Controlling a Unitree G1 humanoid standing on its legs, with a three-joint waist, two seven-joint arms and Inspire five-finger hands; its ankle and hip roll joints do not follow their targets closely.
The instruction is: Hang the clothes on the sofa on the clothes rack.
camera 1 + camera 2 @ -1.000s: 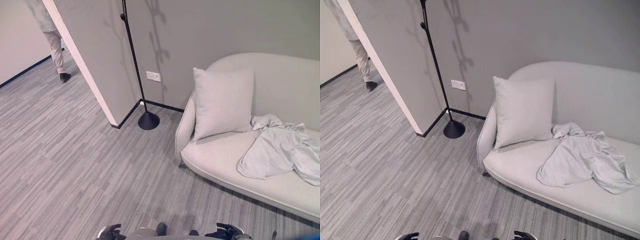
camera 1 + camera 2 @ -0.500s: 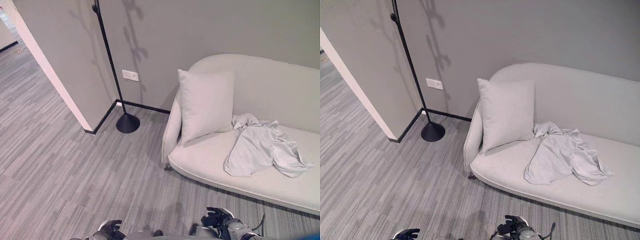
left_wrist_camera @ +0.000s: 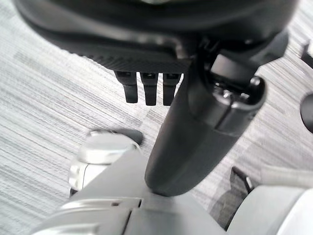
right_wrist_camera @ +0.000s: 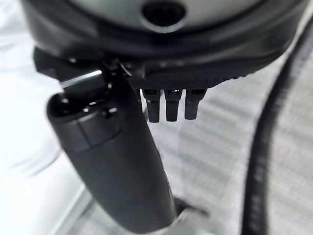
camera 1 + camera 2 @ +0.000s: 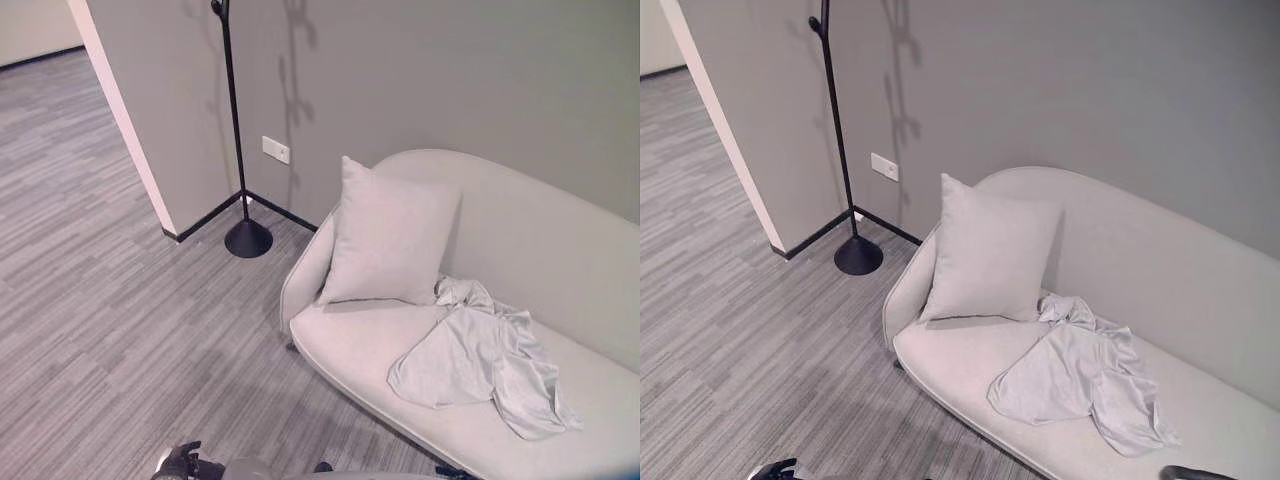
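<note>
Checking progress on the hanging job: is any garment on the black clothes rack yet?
No, the clothes rack pole stands bare by the wall, while the pale garment lies crumpled on the sofa seat beside the cushion.

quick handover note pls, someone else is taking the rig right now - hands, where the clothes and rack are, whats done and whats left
Left robot hand: open, fingers straight, holding nothing, low over the carpet.
Right robot hand: open, holding nothing, beside the sofa's front edge.
Clothes: a pale crumpled garment lying on the sofa seat, to the right of the cushion, one end touching it.
Clothes rack: black pole on a round base, standing on the floor at the wall corner, left of the sofa. Nothing hangs on the part in view.
Done: nothing picked up yet.
Left: reach the garment, grasp it, carry it to the rack, hang it.
</note>
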